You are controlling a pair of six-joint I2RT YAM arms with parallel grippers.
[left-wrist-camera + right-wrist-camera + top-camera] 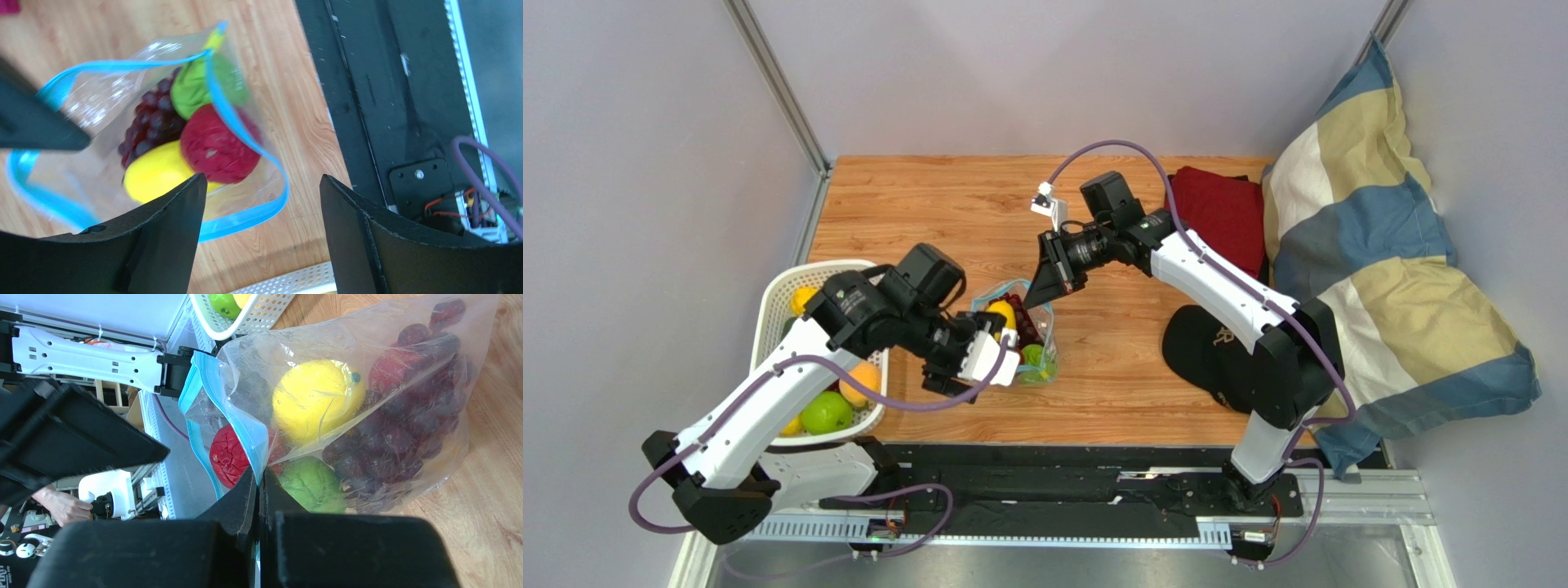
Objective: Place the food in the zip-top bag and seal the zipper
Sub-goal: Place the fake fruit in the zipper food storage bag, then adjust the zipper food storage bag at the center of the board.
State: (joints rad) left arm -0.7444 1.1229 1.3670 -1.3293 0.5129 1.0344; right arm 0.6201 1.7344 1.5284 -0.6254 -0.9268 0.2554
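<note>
The clear zip-top bag stands at mid-table, its mouth held open. Its blue zipper loops round the mouth. Inside lie dark grapes, a yellow fruit, a red fruit and a green fruit. They also show through the bag's side in the right wrist view: yellow fruit, green fruit, grapes. My right gripper is shut on the bag's zipper edge. My left gripper is open and empty above the bag's near rim.
A white slatted basket at the left holds a green apple, an orange fruit and yellow pieces. A black cap, a red cloth and a striped pillow lie to the right.
</note>
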